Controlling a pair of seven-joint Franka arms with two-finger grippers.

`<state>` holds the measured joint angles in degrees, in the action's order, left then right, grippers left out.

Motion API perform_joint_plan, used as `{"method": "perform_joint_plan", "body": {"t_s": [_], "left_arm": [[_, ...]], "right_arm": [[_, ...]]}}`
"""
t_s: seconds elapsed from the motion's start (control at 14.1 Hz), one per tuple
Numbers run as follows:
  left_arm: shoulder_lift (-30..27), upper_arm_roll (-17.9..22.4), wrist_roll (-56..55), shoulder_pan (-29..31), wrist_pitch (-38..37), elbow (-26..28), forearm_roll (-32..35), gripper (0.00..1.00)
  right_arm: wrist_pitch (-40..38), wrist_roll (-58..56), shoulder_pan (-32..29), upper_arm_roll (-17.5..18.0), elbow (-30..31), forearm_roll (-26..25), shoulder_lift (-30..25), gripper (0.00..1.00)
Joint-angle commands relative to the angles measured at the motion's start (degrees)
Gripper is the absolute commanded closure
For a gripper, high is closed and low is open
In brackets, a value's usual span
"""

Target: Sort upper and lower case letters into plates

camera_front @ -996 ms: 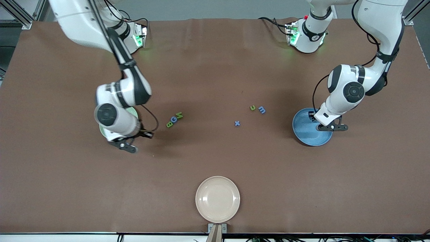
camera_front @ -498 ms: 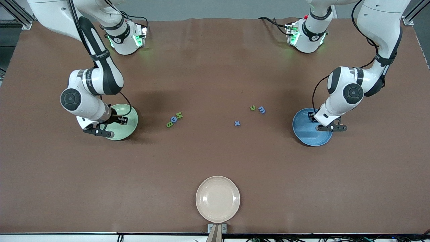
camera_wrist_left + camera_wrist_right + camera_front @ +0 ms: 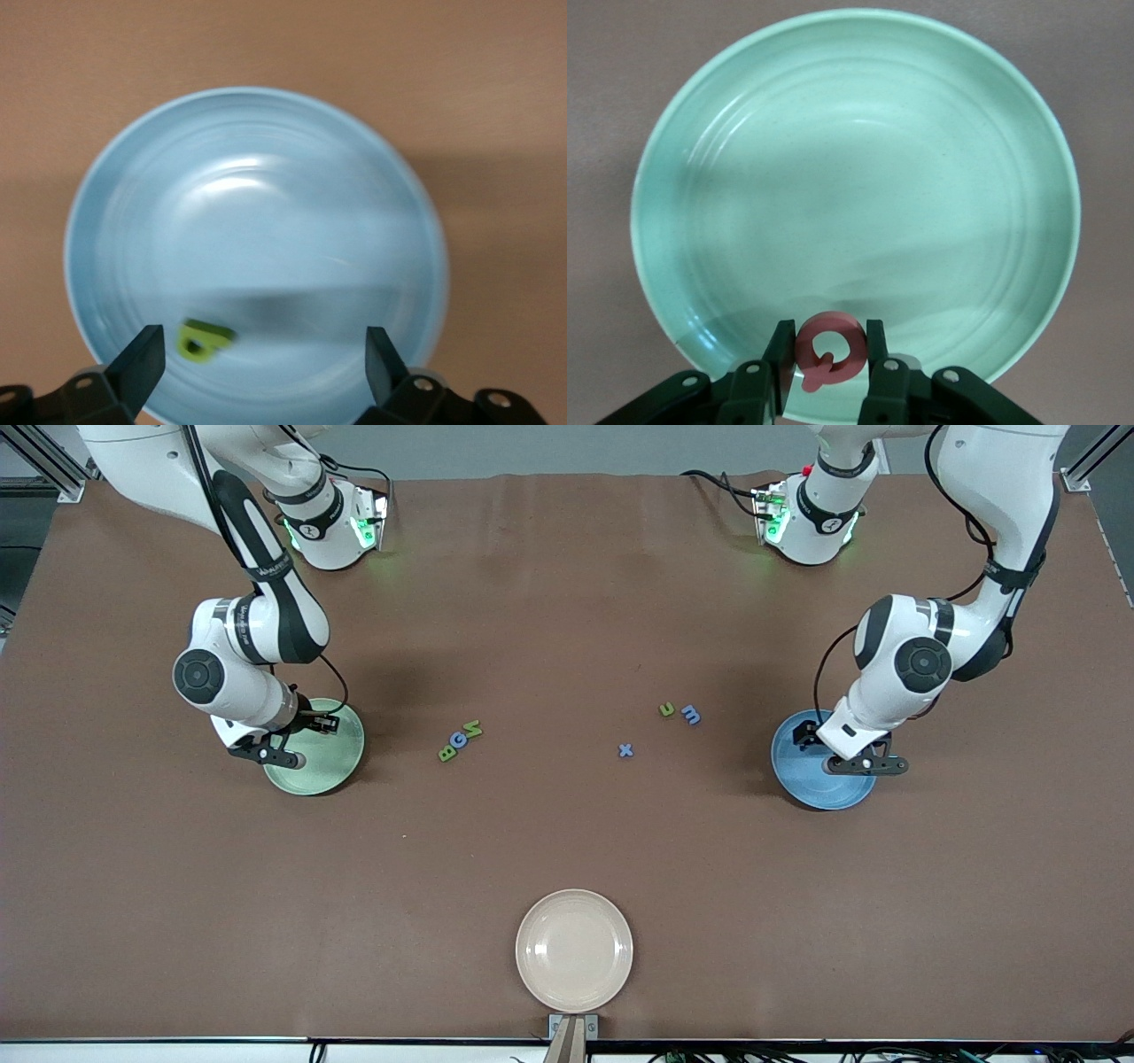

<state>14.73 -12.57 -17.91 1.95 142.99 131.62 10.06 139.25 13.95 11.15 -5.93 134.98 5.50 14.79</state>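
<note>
Table (image 3: 567,841) carries three plates: a cream plate (image 3: 574,950) nearest the front camera, a green plate (image 3: 330,766) at the right arm's end, a blue plate (image 3: 802,775) at the left arm's end.

Right gripper (image 3: 824,367) hangs over the green plate, jaws closed on a pink Q (image 3: 827,351), not yet released. Left gripper (image 3: 257,372) hangs over the blue plate, jaws wide apart and empty; a small green letter (image 3: 204,341) lies in that plate, about midway between its centre and rim.

Loose on the table between the two plates: B (image 3: 447,753), G (image 3: 459,740) and N (image 3: 473,732), touching in a row, toward the green plate; green letter (image 3: 666,709) just beside m (image 3: 691,715), with x (image 3: 625,750) nearer the camera, toward the blue plate.

Risks, as judged:
- Q sits over the plate's inner part; a release here could bounce it out.
- B, G, N touch; closing on one may drag or lift a neighbour.
- Foam may cling to a finger on release.
</note>
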Motion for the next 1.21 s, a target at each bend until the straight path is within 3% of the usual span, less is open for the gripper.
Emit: {"method": "perform_joint_plan", "body": {"t_s": [0.0,0.07,0.14,0.43,0.85,1.14], "left_arm": [[-2.95,-6.13,-12.27,0.33,-6.65,-1.01,0.4,0.0],[-2.6,-8.41,-17.46,0.16,-7.8,-1.88,0.31,0.0],[-1.9,-10.53,-23.43,-0.28,-7.81,-2.15,0.31,0.0],[2.66,-16.16,-41.3,-0.63,-5.89,-4.7,1.01,0.0],[9.17,-16.17,-54.42,-5.11,2.03,-4.53,1.1,0.0],[10.58,-16.0,-55.65,-6.61,2.82,-4.09,1.45,0.03]], "right_arm": [[1.02,-0.94,-2.45,0.92,1.96,-0.05,-1.43,0.89],[0.94,-1.03,-2.71,0.92,1.96,-0.14,-1.43,0.52],[0.94,-0.95,-2.71,0.92,1.78,-0.14,-1.52,0.01],[0.06,5.16,-1.93,1.18,-0.32,0.56,-2.31,0.0],[0.67,32.86,12.03,1.27,-5.33,0.56,-1.18,0.0],[0.85,44.73,17.76,1.36,-12.61,0.91,5.49,0.0]]}}
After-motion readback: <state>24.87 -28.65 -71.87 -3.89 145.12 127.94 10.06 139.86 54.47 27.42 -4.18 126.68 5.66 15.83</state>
